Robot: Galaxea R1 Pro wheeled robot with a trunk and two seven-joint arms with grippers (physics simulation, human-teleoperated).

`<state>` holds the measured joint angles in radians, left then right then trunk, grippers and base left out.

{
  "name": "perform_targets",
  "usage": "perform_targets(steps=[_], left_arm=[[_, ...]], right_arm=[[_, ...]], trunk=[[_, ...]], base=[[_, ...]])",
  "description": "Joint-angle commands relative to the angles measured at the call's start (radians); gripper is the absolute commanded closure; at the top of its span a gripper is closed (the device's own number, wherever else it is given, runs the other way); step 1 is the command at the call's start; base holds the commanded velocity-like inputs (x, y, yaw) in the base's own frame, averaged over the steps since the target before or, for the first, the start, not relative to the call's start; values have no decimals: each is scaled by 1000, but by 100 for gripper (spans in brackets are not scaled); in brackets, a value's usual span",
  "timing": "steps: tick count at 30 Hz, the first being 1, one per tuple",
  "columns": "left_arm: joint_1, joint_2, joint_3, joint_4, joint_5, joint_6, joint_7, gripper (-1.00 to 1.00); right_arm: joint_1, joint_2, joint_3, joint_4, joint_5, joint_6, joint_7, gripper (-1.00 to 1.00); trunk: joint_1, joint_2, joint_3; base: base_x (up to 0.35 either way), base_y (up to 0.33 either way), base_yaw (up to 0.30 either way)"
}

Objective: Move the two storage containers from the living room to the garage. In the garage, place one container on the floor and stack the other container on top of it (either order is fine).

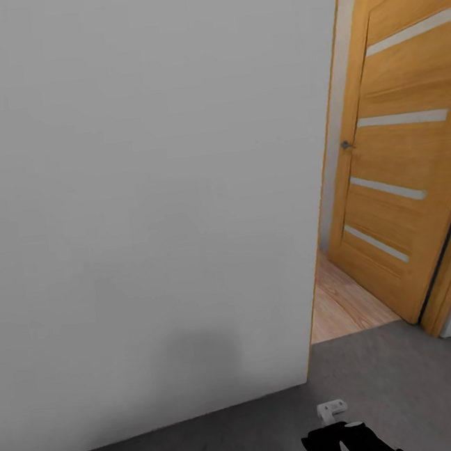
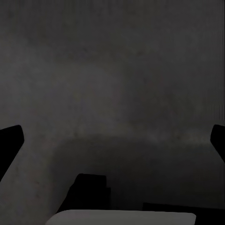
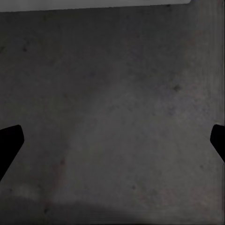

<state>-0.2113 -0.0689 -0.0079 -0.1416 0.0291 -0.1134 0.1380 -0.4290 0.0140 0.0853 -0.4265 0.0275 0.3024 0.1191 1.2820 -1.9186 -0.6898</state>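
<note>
A white wall point(image 1: 146, 206) fills the head view beside the open orange door point(image 1: 400, 163), while both grippers' fingers point(image 2: 10, 140) point(image 3: 9, 143) hang spread wide, empty, over the grey concrete floor point(image 3: 117, 117).

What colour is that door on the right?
Orange wood with pale frosted horizontal strips; the door shows best in the head view.

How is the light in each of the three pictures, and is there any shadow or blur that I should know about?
Head view: even, bright light; a soft dark shadow low on the white wall; the orange door looks slightly soft. Left wrist view: very dim, with the concrete floor nearly black and murky. Right wrist view: the same floor, greyer, with its speckles visible. In both wrist views the fingertips of each claw stand wide apart at the edges.
</note>
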Motion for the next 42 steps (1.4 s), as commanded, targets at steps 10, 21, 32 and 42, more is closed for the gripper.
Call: perform_targets(steps=[10, 21, 32, 42], left_arm=[[0, 0, -1, 0, 3, -4, 3, -100], [0, 0, -1, 0, 3, -3, 3, -100], [0, 0, -1, 0, 3, -3, 3, -100], [0, 0, -1, 0, 3, -3, 3, -100]], right_arm=[[0, 0, 3, -2, 3, 7, 1, -100], [0, 0, 3, -2, 3, 7, 1, -100], [0, 0, 5, -2, 4, 7, 1, -100], [0, 0, 8, -2, 5, 7, 1, -100]], trunk=[[0, 0, -1], [0, 0, -1], [0, 0, -1], [0, 0, -1]], base=[[0, 0, -269], [0, 0, -251], [0, 0, -220], [0, 0, -155]])
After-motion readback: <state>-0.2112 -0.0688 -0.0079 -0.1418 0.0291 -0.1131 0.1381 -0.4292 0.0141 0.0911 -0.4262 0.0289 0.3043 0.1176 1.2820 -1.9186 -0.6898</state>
